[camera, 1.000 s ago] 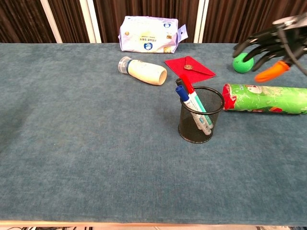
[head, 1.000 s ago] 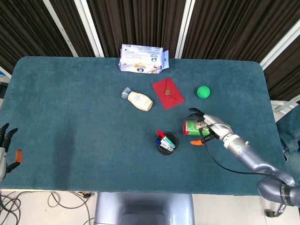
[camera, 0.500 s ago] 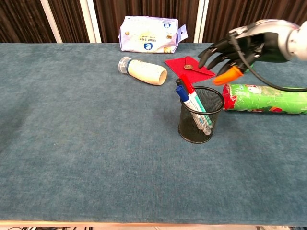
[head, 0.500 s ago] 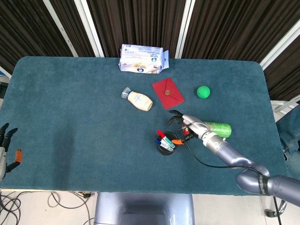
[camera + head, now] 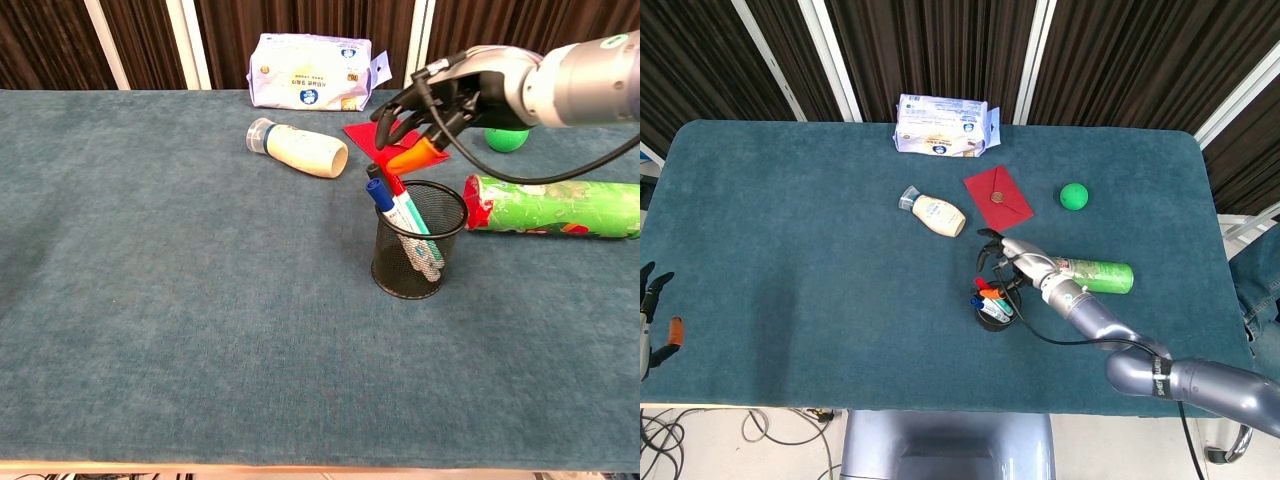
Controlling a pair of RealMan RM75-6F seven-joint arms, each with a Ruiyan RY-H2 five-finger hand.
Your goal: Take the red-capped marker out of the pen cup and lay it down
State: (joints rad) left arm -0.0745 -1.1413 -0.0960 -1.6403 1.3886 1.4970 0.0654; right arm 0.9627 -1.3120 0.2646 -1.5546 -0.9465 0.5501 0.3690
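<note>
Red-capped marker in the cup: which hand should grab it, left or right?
Right. The right hand hovers open just above the red-capped marker in the pen cup. The left hand sits at the table's far left edge.

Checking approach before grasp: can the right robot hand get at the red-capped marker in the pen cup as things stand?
Probably yes. The right robot hand hovers open just above the pen cup, and the red-capped marker sticks out above the rim. The blue-capped marker leans right beside it, so a clean pinch may be tight.

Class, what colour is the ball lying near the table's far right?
Green; the ball shows best in the head view.
</note>
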